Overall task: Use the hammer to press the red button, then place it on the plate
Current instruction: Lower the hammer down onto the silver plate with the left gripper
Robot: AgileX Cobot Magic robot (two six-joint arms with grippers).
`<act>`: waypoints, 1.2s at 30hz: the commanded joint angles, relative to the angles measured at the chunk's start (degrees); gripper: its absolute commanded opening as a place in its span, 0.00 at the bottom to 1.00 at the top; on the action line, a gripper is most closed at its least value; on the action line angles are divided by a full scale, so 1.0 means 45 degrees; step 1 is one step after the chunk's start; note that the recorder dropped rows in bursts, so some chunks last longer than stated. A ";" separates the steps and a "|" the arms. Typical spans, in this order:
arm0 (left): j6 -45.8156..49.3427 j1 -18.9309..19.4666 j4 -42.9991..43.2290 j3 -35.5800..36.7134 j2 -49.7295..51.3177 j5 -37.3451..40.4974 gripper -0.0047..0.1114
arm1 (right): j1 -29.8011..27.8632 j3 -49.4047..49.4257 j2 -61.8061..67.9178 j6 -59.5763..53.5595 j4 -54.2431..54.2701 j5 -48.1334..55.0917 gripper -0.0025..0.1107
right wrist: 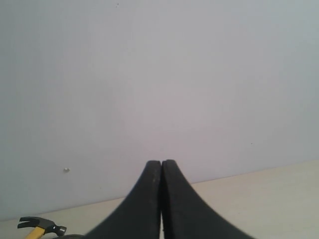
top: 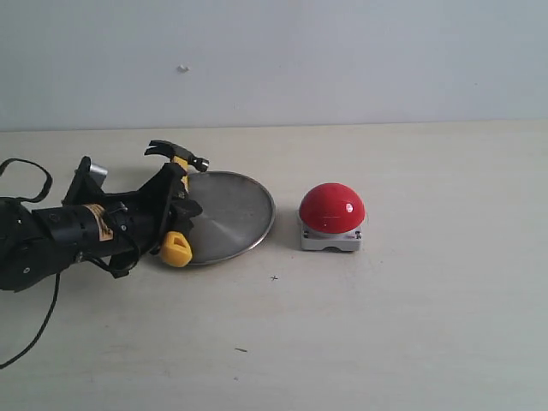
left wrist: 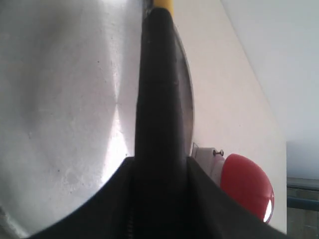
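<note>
L jaws clamped on hammer (top: 178, 157), mid-handle. Ext. view: hammer lies across plate (top: 233, 214) at its left rim, head past far rim, yellow end at near rim. Can't tell if handle touches plate. Red button (top: 332, 208) on counter (top: 394, 325), just right of plate, not touching. R jaws together, nothing held.

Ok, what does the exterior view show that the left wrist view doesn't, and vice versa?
Of the two, only the exterior view shows the head and yellow butt end of the hammer, the left arm and the whole red button on its base. Only the left wrist view shows, close up, the fingers of the left hand clamped on the black handle. Both show the hammer, plate and red button.
</note>
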 commanded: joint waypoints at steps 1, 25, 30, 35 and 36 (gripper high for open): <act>0.0328 -0.0168 -0.0065 -0.0677 0.0068 -0.1318 0.04 | -0.0070 0.0069 -0.0063 -0.0108 -0.0034 -0.0079 0.02; 0.0307 -0.0813 0.0221 -0.1324 0.0185 0.0412 0.04 | -0.0070 0.0069 -0.0063 -0.0084 -0.0041 -0.0079 0.02; 0.0360 -0.0813 0.0274 -0.1324 0.0185 0.0677 0.04 | -0.0070 0.0069 -0.0063 -0.0084 -0.0041 -0.0079 0.02; 0.0367 -0.0813 0.0513 -0.1324 0.0185 0.0677 0.04 | -0.0070 0.0069 -0.0063 -0.0084 -0.0041 -0.0079 0.02; 0.0367 -0.0813 0.0534 -0.1324 0.0185 0.0735 0.04 | -0.0070 0.0069 -0.0063 -0.0084 -0.0041 -0.0079 0.02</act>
